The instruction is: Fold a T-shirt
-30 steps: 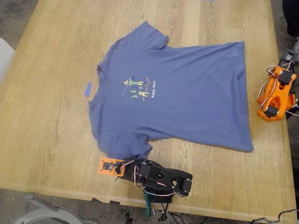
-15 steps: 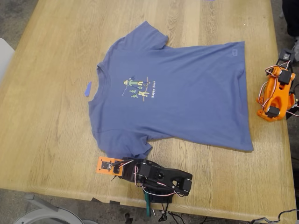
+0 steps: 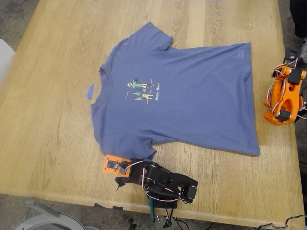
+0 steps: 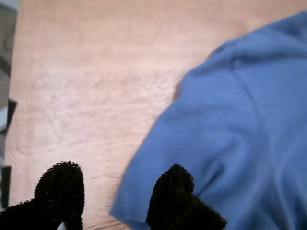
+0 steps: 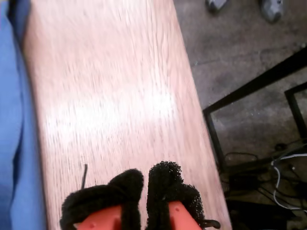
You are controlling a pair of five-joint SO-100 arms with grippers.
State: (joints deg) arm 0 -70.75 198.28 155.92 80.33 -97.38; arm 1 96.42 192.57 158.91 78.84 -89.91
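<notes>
The slate-blue T-shirt (image 3: 187, 96) lies flat on the wooden table (image 3: 48, 134), chest print up, collar toward the exterior view's left. My first gripper (image 3: 121, 173), on the black arm at the table's near edge, is open beside the near sleeve (image 3: 129, 153). In the first wrist view its gripper (image 4: 117, 196) straddles the sleeve's hem (image 4: 144, 182), one fingertip (image 4: 175, 194) over the cloth, the other over bare wood. My second gripper (image 3: 289, 76), on the orange arm at the exterior view's right, is shut and empty (image 5: 144, 184) over bare wood by the table edge.
A small blue tape strip (image 3: 90, 91) lies on the wood near the collar. The shirt's hem (image 5: 14, 120) runs alongside my second gripper. Past the table edge are the floor, a black metal frame (image 5: 249, 91) and cables (image 5: 283, 163).
My first gripper has opened and shifted a little toward the sleeve. The orange arm has shifted slightly. The T-shirt has not moved.
</notes>
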